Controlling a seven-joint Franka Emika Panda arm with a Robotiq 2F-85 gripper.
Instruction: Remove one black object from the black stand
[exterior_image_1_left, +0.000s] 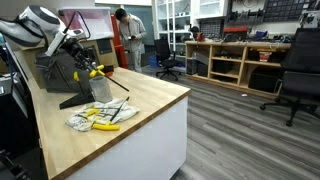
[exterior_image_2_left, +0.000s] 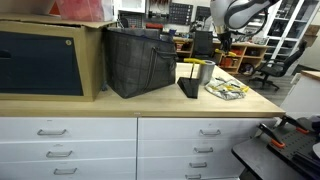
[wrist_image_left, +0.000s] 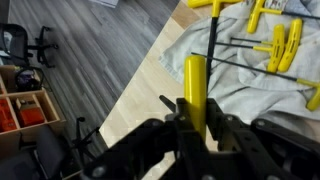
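Note:
The black stand is tilted back on the wooden table; an exterior view shows its back. My gripper is shut on a yellow tool handle, which stands between the fingers in the wrist view. In an exterior view the gripper is up in the air, clear of the stand, with the yellow-handled tool sticking out beside it. The tool's black shaft is visible in an exterior view. The tool no longer touches the stand.
A pale cloth on the table holds several yellow T-handle tools, also in both exterior views. A translucent cup stands by the stand. The table edge drops to the floor. A person stands far behind.

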